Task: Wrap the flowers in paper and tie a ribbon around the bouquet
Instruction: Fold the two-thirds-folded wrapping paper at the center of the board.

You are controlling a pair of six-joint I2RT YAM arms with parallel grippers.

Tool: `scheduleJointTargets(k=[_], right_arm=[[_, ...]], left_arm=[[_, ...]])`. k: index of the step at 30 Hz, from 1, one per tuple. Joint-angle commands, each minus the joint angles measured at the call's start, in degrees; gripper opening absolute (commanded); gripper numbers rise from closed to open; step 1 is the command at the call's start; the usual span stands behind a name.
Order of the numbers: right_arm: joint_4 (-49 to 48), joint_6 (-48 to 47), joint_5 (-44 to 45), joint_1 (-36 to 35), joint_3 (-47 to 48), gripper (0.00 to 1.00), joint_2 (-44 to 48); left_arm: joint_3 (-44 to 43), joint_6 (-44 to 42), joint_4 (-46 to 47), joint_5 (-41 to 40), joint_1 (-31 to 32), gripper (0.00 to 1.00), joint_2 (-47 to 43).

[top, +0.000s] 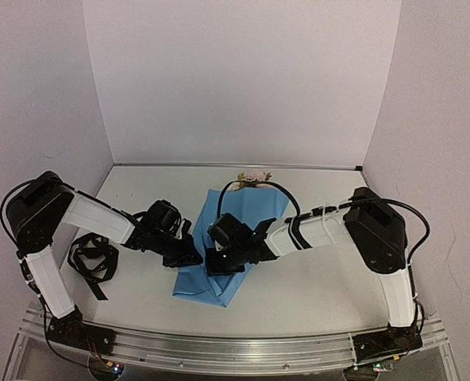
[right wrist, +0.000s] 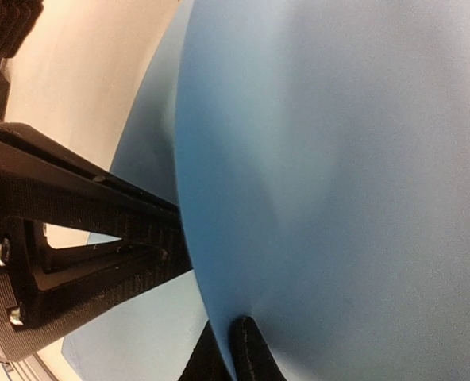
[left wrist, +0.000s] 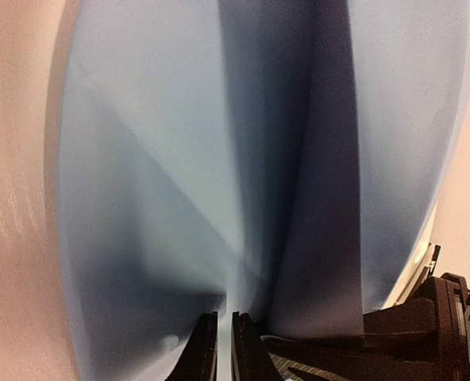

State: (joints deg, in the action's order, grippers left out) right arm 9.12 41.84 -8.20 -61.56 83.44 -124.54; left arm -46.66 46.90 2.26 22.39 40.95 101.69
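My left gripper (left wrist: 224, 324) has its jaws pressed together on a fold of the paper (left wrist: 156, 159). The right gripper (top: 217, 262) is at the same sheet, but I cannot tell if it grips. The paper looks thin, light and easy to crease, so I would hold it at the edges. The flowers (top: 255, 176) peek out at its far end and look fragile. The ribbon (top: 92, 258) lies at the left on the smooth table (top: 322, 274), with pale walls (top: 243, 79) close around.

We see the blue paper (top: 247, 210) lying folded in the middle of the table (top: 322, 278). Pink flowers (top: 253, 176) peek out at its far end. The left gripper (top: 190, 254) and right gripper (top: 218, 263) meet on its near part. The black ribbon (top: 92, 258) lies piled on the left.
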Motion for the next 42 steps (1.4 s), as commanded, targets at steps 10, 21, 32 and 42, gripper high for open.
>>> scheduleJointTargets(k=[10,21,32,42], right_arm=[[-1.7,0.5,-0.5,-0.6,-0.5,0.02,-3.3],[-1.7,0.7,-0.3,-0.6,-0.5,0.01,-3.5],[-1.6,0.6,-0.4,-0.6,0.0,0.01,-3.6],[-1.6,0.6,-0.6,-0.6,0.2,0.01,-4.0]], left_arm=[[1.6,3.1,2.0,-1.1,-4.3,0.21,-9.4],[-8.1,2.5,4.5,4.6,-8.3,0.43,-1.1],[-13.0,2.7,2.7,2.3,-8.4,0.35,6.6],[-15.3,2.6,3.3,3.6,-8.4,0.3,10.0]])
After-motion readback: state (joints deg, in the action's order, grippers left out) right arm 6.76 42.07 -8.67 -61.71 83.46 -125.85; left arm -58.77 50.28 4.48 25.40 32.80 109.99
